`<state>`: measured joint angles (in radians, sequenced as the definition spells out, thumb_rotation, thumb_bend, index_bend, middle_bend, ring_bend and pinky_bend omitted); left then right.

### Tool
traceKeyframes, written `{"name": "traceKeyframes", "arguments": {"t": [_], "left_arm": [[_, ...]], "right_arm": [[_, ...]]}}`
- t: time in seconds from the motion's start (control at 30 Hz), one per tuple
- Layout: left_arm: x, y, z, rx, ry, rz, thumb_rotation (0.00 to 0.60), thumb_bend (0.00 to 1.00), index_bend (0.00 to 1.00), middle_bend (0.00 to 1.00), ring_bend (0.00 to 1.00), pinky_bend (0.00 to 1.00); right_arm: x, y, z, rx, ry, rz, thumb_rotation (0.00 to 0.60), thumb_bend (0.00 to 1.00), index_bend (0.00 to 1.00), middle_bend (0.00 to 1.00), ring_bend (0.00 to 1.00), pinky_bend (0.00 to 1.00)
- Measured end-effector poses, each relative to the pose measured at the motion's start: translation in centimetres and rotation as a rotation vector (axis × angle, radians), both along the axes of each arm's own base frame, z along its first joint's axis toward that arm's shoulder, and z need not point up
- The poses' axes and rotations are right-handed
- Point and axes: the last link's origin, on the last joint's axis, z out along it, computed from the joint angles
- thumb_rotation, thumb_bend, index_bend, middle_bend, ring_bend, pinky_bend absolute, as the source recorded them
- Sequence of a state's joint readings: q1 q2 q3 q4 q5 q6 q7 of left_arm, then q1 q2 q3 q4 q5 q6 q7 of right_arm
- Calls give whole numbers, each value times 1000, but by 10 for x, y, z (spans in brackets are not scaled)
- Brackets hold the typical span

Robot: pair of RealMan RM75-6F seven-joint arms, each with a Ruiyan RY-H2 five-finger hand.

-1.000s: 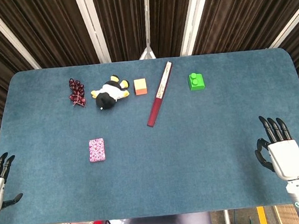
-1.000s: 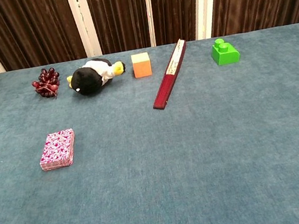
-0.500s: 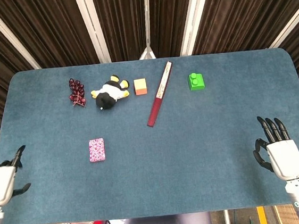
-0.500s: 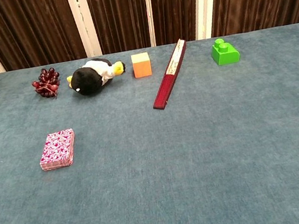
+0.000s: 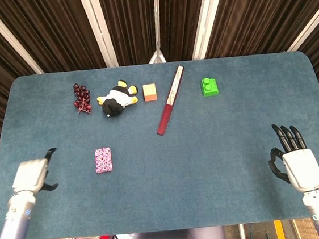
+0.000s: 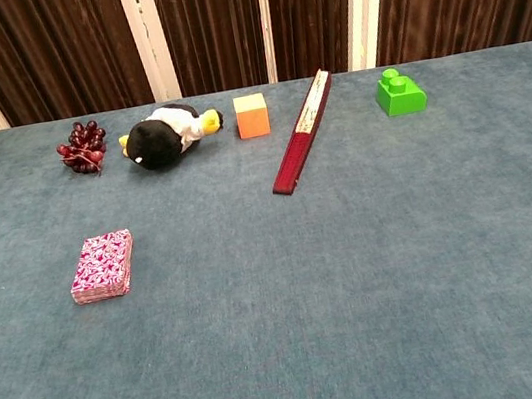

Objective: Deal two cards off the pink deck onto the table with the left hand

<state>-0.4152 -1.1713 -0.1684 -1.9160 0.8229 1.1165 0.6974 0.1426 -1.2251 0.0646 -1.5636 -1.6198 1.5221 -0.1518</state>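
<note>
The pink patterned deck (image 5: 103,159) lies flat on the blue table, left of centre; the chest view shows the same deck (image 6: 102,266) as a neat stack. My left hand (image 5: 33,174) hovers over the table's left part, a good hand's width left of the deck, empty, with fingers apart. Near the front right edge my right hand (image 5: 296,161) is held up with its thumb and forefinger curled into a ring and nothing in it. Neither hand appears in the chest view.
Along the far side lie a bunch of dark grapes (image 5: 81,98), a plush penguin (image 5: 116,99), an orange cube (image 5: 150,92), a folded dark red fan (image 5: 169,100) and a green brick (image 5: 209,86). The table's blue cloth (image 5: 208,148) spreads between them and the deck.
My left hand has come in from the table's left edge toward the deck and turned. The right hand barely shifted. The deck has not moved.
</note>
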Motion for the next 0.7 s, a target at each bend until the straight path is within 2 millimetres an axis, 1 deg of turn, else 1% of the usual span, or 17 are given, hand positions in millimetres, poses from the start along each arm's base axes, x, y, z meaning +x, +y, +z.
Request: {"name": "traceKeyframes", "arguments": {"t": [0.13, 0.4, 0.57, 0.7], "left_arm": [[14, 12, -20, -39, 0, 7, 600, 262, 194, 961, 910, 994], [43, 34, -68, -85, -12, 23, 600, 274, 159, 960, 911, 994], [54, 45, -80, -76, 2, 24, 600, 274, 146, 959, 911, 994], [58, 47, -88, -87, 9, 36, 600, 274, 149, 959, 910, 994]], "right_arm": [[0, 0, 1, 2, -7, 0, 600, 489, 0, 0, 0, 36], [-1, 1, 2, 6, -20, 0, 600, 489, 0, 0, 0, 36], [-1, 1, 3, 8, -27, 1, 600, 489, 0, 0, 0, 36], [0, 2, 3, 8, -31, 6, 600, 489, 0, 0, 0, 36]]}}
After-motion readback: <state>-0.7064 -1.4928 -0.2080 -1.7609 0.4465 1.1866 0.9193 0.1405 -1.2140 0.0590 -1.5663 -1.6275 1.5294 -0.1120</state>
